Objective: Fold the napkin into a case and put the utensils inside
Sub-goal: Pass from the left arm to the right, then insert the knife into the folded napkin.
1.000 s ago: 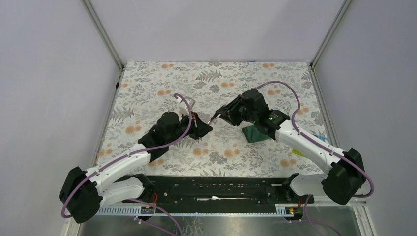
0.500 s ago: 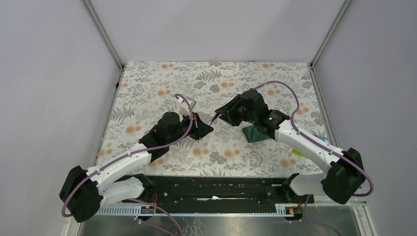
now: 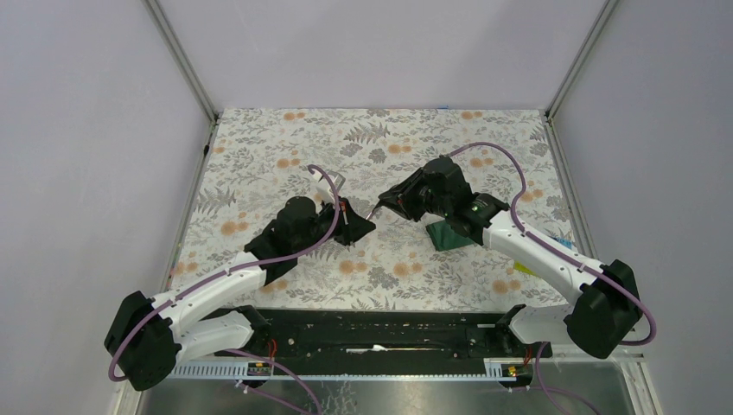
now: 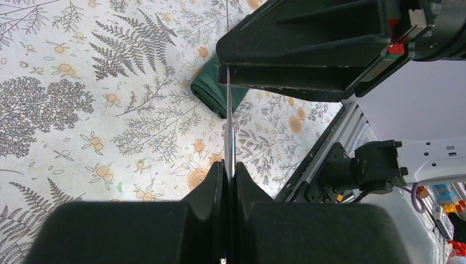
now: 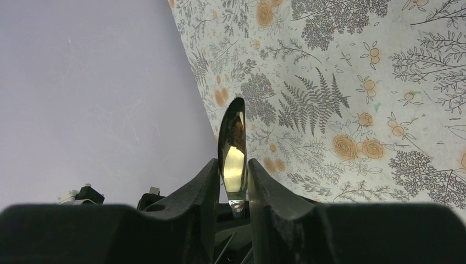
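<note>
The knife hangs in the air between my two grippers over the floral tablecloth (image 3: 259, 156). My left gripper (image 3: 366, 223) is shut on its thin handle (image 4: 227, 126), seen edge-on in the left wrist view. My right gripper (image 3: 383, 205) is closing round the knife's blade (image 5: 233, 148), which stands between its fingers. The dark green napkin (image 3: 450, 233) lies folded into a narrow case under the right arm, and its end shows in the left wrist view (image 4: 211, 91).
Small bright toy blocks (image 3: 562, 243) lie at the table's right edge and also show in the left wrist view (image 4: 448, 202). A black rail (image 3: 372, 333) runs along the near edge between the arm bases. Grey walls enclose the table.
My right gripper has closed a little further. The left arm has hardly moved.
</note>
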`<state>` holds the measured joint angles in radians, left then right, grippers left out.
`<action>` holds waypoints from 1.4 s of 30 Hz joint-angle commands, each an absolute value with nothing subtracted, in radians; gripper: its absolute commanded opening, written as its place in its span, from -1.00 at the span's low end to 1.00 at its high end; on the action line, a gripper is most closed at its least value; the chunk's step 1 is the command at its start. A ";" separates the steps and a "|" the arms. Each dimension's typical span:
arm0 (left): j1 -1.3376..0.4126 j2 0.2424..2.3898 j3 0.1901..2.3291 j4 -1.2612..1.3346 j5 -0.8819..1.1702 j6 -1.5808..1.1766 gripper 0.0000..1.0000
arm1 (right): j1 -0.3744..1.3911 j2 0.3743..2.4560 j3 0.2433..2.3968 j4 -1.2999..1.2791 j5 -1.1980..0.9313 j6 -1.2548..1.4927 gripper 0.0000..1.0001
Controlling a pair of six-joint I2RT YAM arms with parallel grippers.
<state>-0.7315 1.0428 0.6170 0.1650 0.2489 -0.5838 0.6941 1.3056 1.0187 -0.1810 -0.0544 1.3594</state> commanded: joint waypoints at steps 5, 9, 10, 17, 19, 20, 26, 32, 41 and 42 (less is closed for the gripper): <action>-0.736 1.022 0.637 0.241 0.254 -0.569 -1.00 | 0.706 1.312 1.044 -0.164 -0.038 1.368 -0.54; -0.736 1.025 0.639 0.239 0.257 -0.574 -0.99 | 0.705 1.315 1.045 -0.172 -0.026 1.365 -0.97; -0.736 1.025 0.643 0.235 0.254 -0.580 -0.85 | 0.706 1.313 1.048 -0.185 -0.015 1.361 -1.00; -0.736 1.023 0.659 0.195 0.214 -0.625 0.28 | 0.610 1.244 1.076 -0.449 0.167 1.230 -1.00; -0.735 1.041 0.677 0.169 0.218 -0.628 0.32 | 0.510 1.216 1.078 -0.560 0.206 1.158 -1.00; -0.734 1.064 0.687 0.162 0.226 -0.631 0.32 | 0.451 1.202 1.082 -0.623 0.214 1.111 -1.00; -0.765 1.306 0.764 0.234 0.389 -0.752 0.33 | -0.006 1.229 1.126 -0.762 0.253 0.760 -1.00; -0.833 1.604 0.893 0.290 0.506 -0.878 0.27 | -0.205 1.303 1.116 -0.651 0.283 0.691 -1.00; -0.859 1.858 1.014 0.328 0.506 -1.000 0.15 | -0.249 1.438 1.082 -0.545 0.271 0.755 -1.00; -0.859 1.874 1.023 0.337 0.509 -1.013 0.12 | -0.249 1.447 1.080 -0.538 0.270 0.760 -1.00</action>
<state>-0.8597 1.8320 0.9543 0.2466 0.4835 -0.9409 -0.2451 1.4406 1.0828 -0.6128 0.2501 0.7410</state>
